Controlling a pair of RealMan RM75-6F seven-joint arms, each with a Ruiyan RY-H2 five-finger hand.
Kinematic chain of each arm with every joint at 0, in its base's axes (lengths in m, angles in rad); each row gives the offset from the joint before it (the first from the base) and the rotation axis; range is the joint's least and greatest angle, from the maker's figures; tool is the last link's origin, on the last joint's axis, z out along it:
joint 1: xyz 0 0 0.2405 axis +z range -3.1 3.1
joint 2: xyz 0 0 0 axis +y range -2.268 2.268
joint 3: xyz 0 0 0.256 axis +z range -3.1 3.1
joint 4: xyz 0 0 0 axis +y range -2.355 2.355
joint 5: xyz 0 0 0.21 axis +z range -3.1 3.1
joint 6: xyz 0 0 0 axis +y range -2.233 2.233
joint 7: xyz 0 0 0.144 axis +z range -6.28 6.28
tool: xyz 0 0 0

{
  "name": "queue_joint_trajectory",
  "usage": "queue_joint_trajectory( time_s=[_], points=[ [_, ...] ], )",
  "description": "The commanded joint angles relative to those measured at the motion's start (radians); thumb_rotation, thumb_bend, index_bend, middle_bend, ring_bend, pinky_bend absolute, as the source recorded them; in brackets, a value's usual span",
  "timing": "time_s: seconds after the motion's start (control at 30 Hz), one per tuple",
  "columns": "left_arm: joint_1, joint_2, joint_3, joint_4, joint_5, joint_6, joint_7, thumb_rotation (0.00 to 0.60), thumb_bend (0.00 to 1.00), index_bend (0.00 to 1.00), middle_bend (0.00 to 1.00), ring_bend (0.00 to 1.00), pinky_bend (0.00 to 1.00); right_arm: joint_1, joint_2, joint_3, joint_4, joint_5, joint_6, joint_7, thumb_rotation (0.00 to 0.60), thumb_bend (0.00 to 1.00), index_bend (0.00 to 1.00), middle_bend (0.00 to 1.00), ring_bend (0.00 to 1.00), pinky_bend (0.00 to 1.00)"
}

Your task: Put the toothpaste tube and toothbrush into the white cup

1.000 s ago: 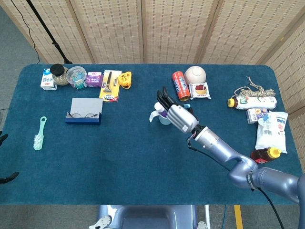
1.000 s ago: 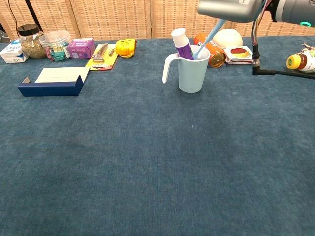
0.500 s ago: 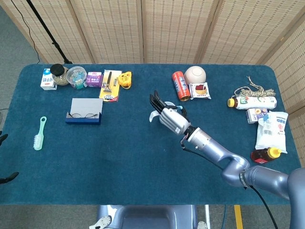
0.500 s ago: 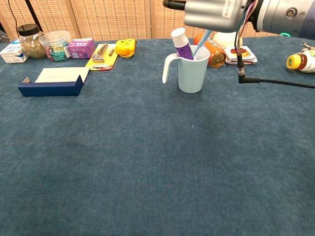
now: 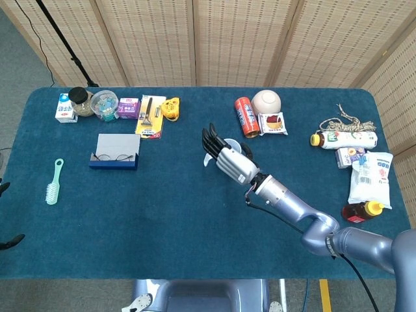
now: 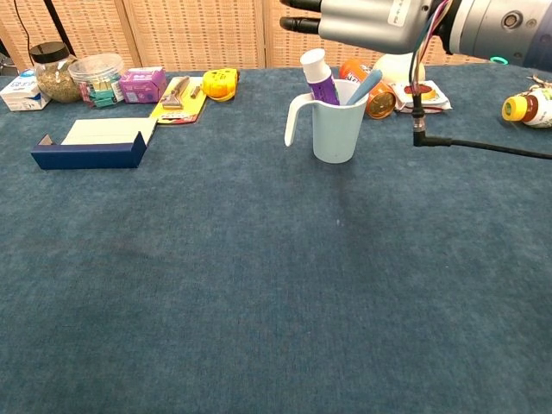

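The white cup stands upright on the blue table, its handle to the left. A purple toothpaste tube with a white cap stands in it. A light blue toothbrush leans on the cup's right rim, free of any grip. My right hand hovers just above the cup with its dark fingers stretched out to the left, holding nothing. In the head view the right hand covers nearly all of the cup. The left hand shows only its dark fingertips, at the left edge of the head view.
Behind the cup lie an orange can, a pale bowl and a snack packet. A navy glasses box sits to the left, small items along the back left, bottles and packets at the right, and a green brush at the far left.
The right hand has shifted left over the cup and let go of the toothbrush, which has dropped deeper and now leans on the rim. The fingers have straightened.
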Motion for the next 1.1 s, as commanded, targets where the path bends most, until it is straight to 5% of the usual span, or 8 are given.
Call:
queue_joint_trajectory(
  time_s=[0.03,0.33,0.63,0.8,0.97,1.1],
  points=[
    [0.0,0.0,0.0,0.0,-0.001,0.0,0.0,0.6,0.0,0.0,0.0,0.0,0.0,-0.003,0.006,0.008,-0.006,-0.006,0.013,0.005,0.6,0.44,0.05,0.06,0.0,0.09],
    [0.0,0.0,0.0,0.001,-0.001,0.0,-0.001,0.6,0.0,0.0,0.0,0.0,0.0,-0.054,0.058,0.085,-0.047,0.017,0.15,0.097,0.6,0.44,0.09,0.06,0.0,0.09],
    [0.005,-0.002,0.001,0.0,0.001,0.008,0.002,0.6,0.0,0.0,0.0,0.0,0.0,-0.257,0.17,0.156,-0.13,0.088,0.407,0.59,0.6,0.39,0.09,0.06,0.0,0.07],
    [0.012,-0.008,0.003,-0.008,0.003,0.02,0.02,0.6,0.0,0.0,0.0,0.0,0.0,-0.404,0.247,0.132,-0.224,0.13,0.491,0.853,0.6,0.01,0.02,0.01,0.0,0.0],
    [0.022,-0.024,0.005,-0.014,0.011,0.041,0.049,0.6,0.0,0.0,0.0,0.0,0.0,-0.53,0.321,0.065,-0.325,0.157,0.498,1.057,0.6,0.0,0.0,0.0,0.0,0.0],
    [0.045,-0.06,0.001,-0.003,0.016,0.09,0.084,0.6,0.0,0.0,0.0,0.0,0.0,-0.651,0.331,-0.027,-0.301,0.097,0.551,1.267,0.6,0.0,0.0,0.0,0.0,0.0]
  ],
)
